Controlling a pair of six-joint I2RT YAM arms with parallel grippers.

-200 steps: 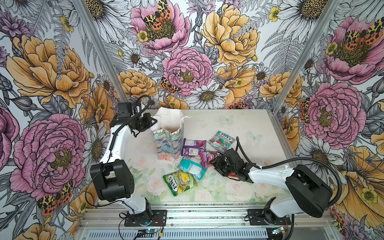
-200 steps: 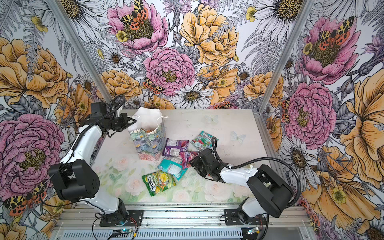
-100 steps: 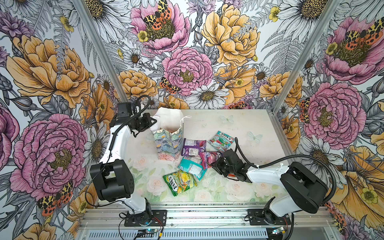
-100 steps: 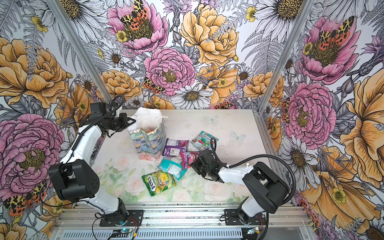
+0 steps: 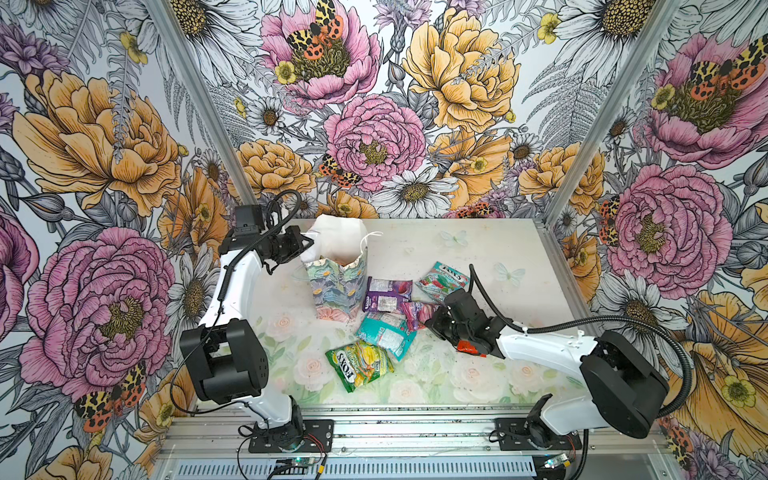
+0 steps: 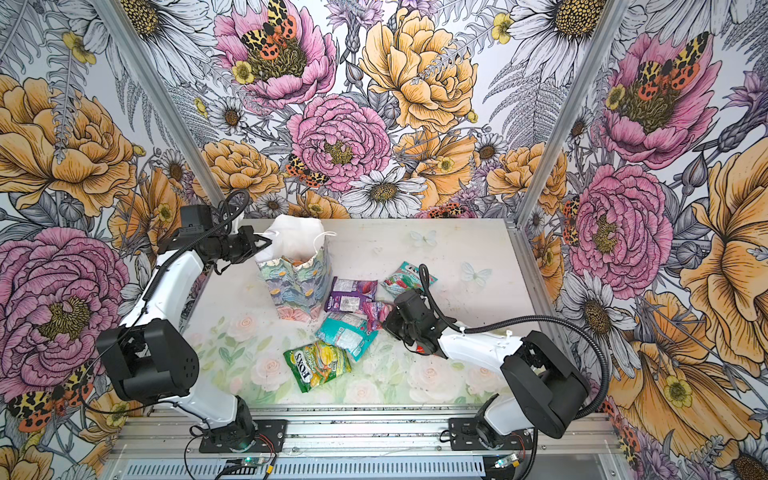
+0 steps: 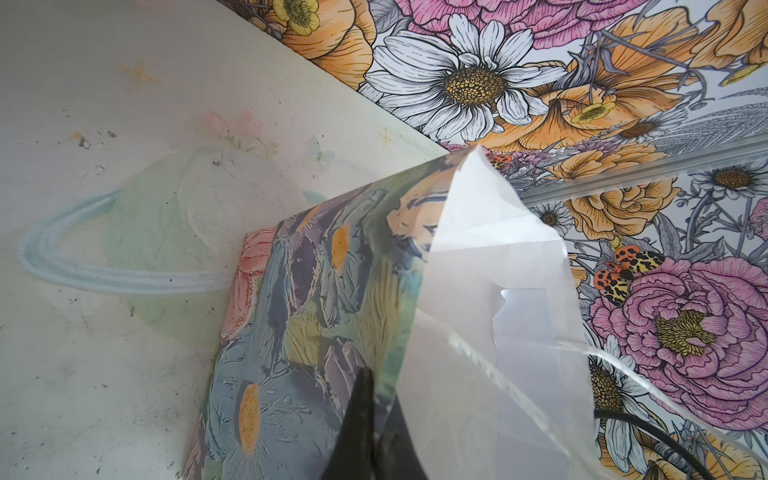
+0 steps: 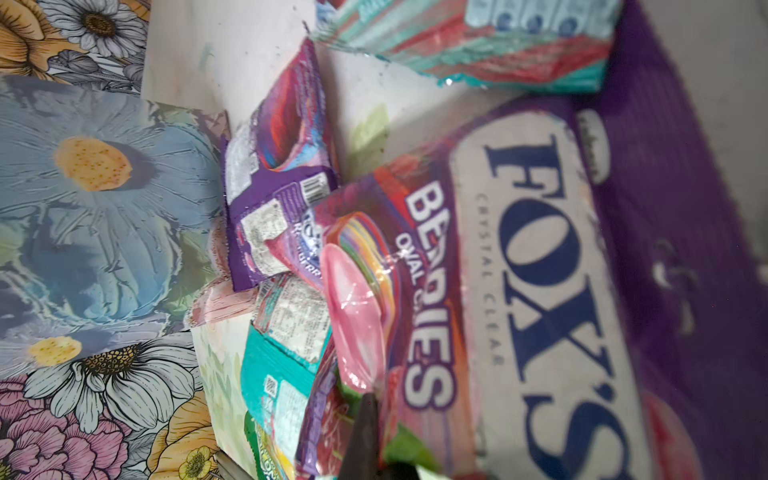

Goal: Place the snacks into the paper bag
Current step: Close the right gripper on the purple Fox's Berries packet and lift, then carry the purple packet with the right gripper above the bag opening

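On a pale flower-printed table [image 5: 478,249], a pastel blue-green-pink flower-print paper bag [image 5: 336,286] stands upright at far left, white mouth facing up, its rim clamped in the closed jaws of the left gripper [image 5: 309,244]. Just right of its base lie the snacks. A green-and-yellow crinkly plastic packet [image 5: 359,365] lettered "FOX'S" lies nearest the front, long axis roughly side to side. Behind it are a teal packet [image 5: 386,332], a purple packet [image 5: 388,295] beside the bag, and a red-and-teal packet [image 5: 442,282] farthest back. The right gripper [image 5: 430,323] is closed on the edge of a purple-magenta packet [image 8: 540,270] reading "FOX'S CRYSTAL CLEAR" and "BERRIES", its length running toward the bag. A small red sachet [image 5: 471,348] lies under that arm's wrist.
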